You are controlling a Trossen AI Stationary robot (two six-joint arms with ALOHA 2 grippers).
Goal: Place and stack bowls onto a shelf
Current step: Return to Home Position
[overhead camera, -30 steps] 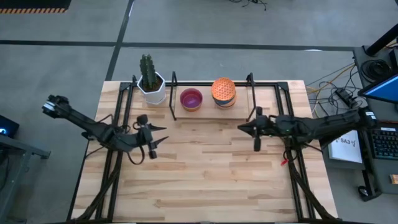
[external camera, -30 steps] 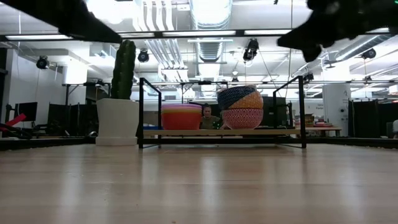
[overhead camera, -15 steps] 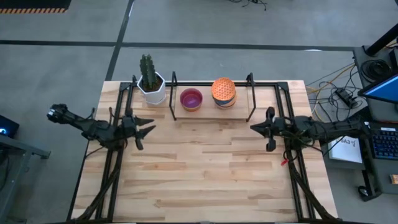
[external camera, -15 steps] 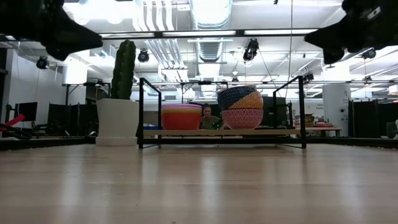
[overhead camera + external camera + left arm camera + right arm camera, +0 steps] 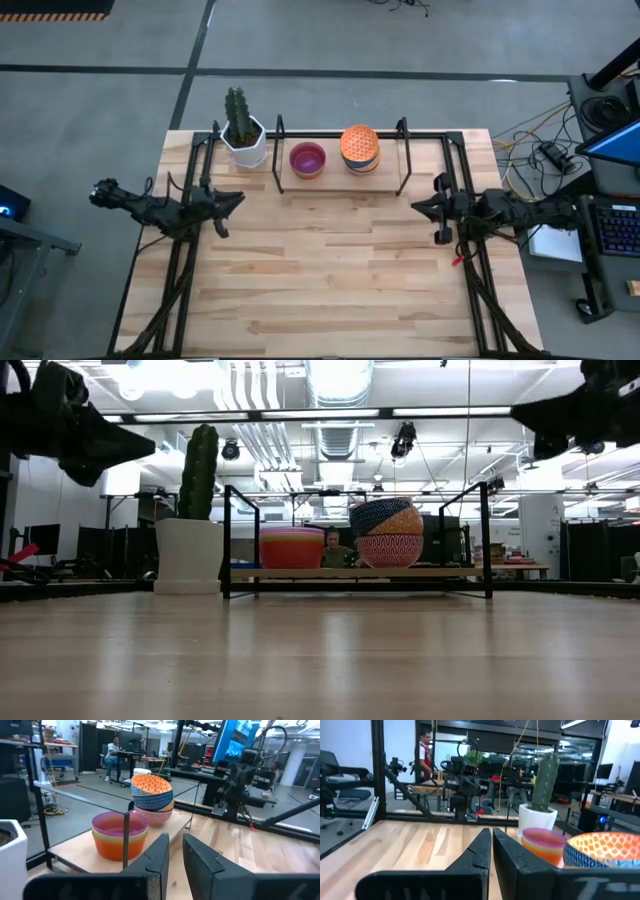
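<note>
The shelf (image 5: 340, 170) stands at the table's far edge, its wood board (image 5: 360, 572) on thin black rods. Two stacks of bowls rest on the board. One is plain with a purple bowl on top (image 5: 308, 159) (image 5: 120, 832). The other is patterned with an orange bowl on top (image 5: 360, 147) (image 5: 388, 535). My left gripper (image 5: 232, 200) (image 5: 176, 840) hovers near the table's left side, its fingers a narrow gap apart with nothing between them. My right gripper (image 5: 420, 208) (image 5: 491, 832) hovers at the right side, shut and empty.
A white hexagonal pot with a cactus (image 5: 243, 138) stands left of the shelf at the far edge. Black frame rails (image 5: 180, 270) (image 5: 480, 280) run along the table's left and right sides. A person (image 5: 424, 750) sits in the room beyond.
Both arms have drawn back from the middle, the left toward the table's left edge, the right toward its right edge. My left gripper's fingers have closed from a wide fork to a narrow gap. The bowls and shelf have not moved.
</note>
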